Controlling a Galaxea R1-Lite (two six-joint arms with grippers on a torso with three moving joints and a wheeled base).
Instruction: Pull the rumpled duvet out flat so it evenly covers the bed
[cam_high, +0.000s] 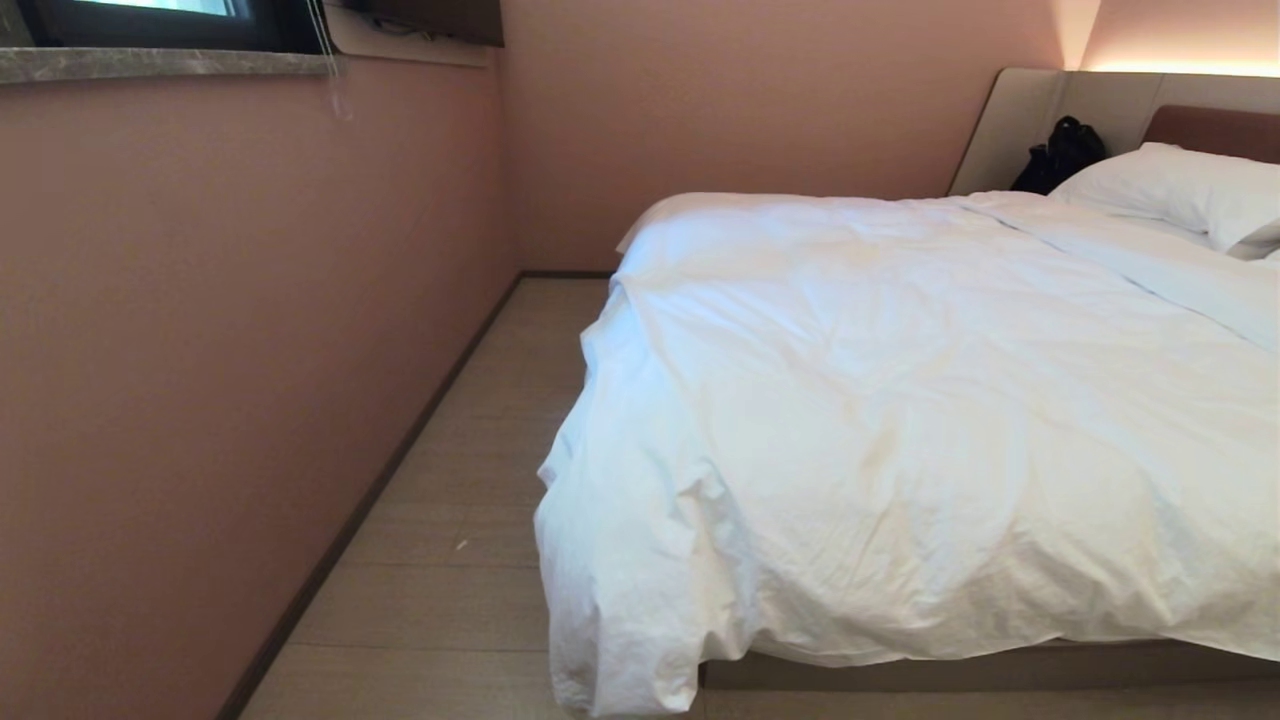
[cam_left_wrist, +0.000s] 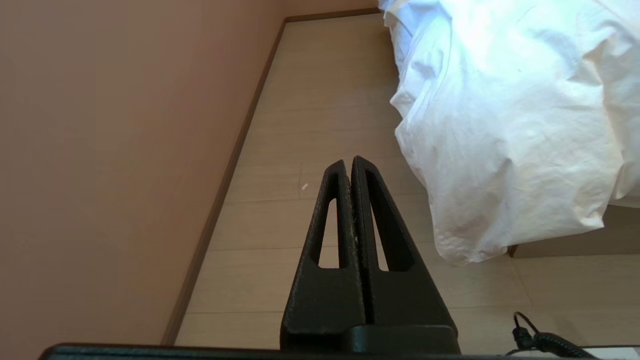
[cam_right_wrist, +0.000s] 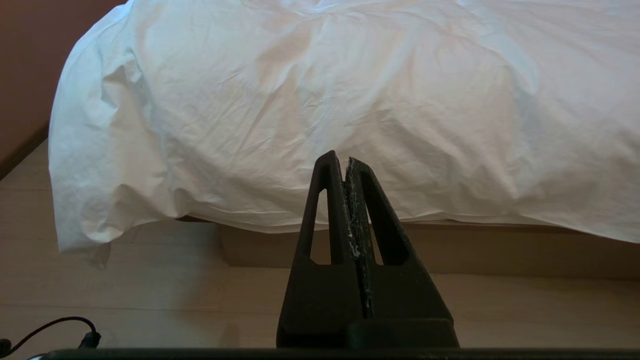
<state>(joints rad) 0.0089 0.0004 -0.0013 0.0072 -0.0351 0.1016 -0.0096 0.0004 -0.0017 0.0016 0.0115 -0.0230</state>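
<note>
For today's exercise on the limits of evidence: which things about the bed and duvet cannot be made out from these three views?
- Head view: the right side of the bed is cut off by the picture's edge.
- All views: the duvet hides the mattress.
- Head view: the black thing by the headboard is too small to identify.
- Head view: neither gripper shows.

No legible text or labels anywhere.

One duvet (cam_high: 900, 420), spread over one bed (cam_high: 950, 665). One pillow (cam_high: 1180, 190) in sight, one black bag (cam_high: 1062, 155) beside it. Two grippers, left gripper (cam_left_wrist: 348, 161) and right gripper (cam_right_wrist: 340, 156). One window (cam_high: 150, 20). One cable (cam_left_wrist: 535, 337) per wrist view.
</note>
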